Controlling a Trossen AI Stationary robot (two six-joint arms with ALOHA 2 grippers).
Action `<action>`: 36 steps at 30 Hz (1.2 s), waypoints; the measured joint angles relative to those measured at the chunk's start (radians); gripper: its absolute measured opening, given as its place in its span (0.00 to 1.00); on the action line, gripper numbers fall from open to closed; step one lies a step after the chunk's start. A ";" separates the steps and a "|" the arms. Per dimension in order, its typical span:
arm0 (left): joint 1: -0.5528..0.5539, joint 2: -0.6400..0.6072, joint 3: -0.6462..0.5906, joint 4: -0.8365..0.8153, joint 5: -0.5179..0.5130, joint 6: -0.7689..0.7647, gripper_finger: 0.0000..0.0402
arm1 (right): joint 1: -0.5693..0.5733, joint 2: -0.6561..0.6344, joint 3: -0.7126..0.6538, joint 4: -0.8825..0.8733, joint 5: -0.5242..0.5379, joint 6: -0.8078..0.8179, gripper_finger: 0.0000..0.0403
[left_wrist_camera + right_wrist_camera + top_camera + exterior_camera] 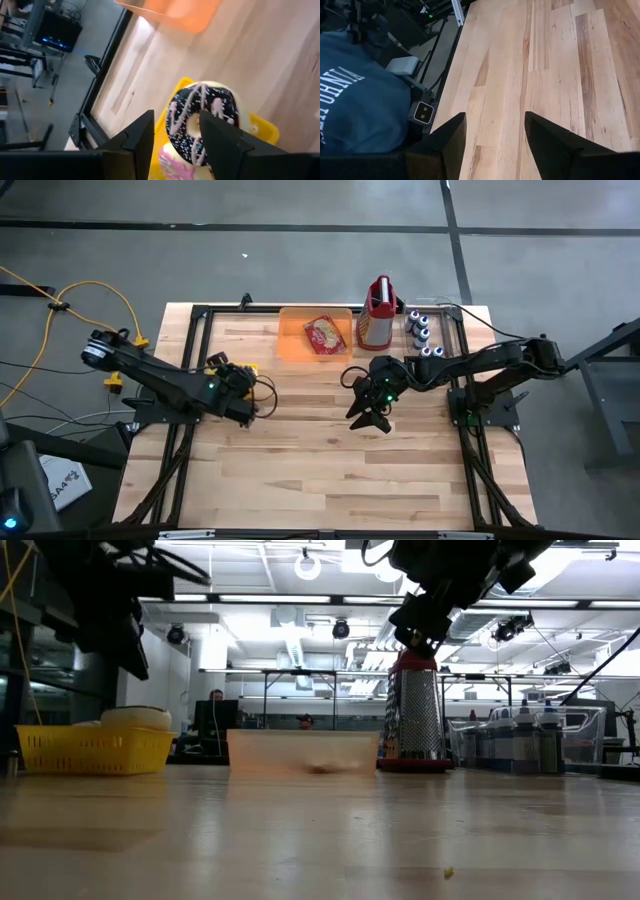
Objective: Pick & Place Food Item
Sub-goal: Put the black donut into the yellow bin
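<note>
**Operator:** Grippers first: what have you got?

**Me:** Both of my grippers hold nothing. My left gripper [175, 145] hangs over the yellow basket [262, 131] at the table's left side, fingers parted, with the chocolate-glazed doughnut [200, 120] showing between them, not gripped. My right gripper [495, 132] hovers with its fingers apart over bare wooden table [330, 470] near the middle.

**Operator:** So how far along is the job?

**Me:** Early, I judge. The orange tray [292, 340] at the far edge holds a red-wrapped packet [324, 333] (whether that counts as a finished placement I cannot tell). The doughnut sits in its basket, on a pink-iced one, so the pick, the carry and the release are all left.

**Operator:** Anything small in the way?

**Me:** A grater [376, 320] and some little bottles [420, 332] stand beside the tray.
</note>
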 joint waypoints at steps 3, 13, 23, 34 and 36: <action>0.020 -0.049 0.000 0.003 -0.005 -0.027 0.37 | 0.000 0.000 0.000 0.000 0.000 0.000 0.47; 0.071 -0.182 -0.033 0.182 0.182 0.003 0.37 | 0.000 0.000 0.000 0.000 0.003 0.000 0.47; 0.096 -0.184 -0.085 0.215 0.252 -0.066 0.37 | 0.000 0.000 0.000 0.000 0.000 0.000 0.47; 0.132 -0.184 -0.168 0.279 0.312 -0.047 0.37 | 0.025 0.000 0.000 -0.002 0.001 0.000 0.47; 0.146 -0.184 -0.187 0.282 0.315 -0.048 0.37 | 0.032 0.000 0.000 -0.002 0.002 0.000 0.47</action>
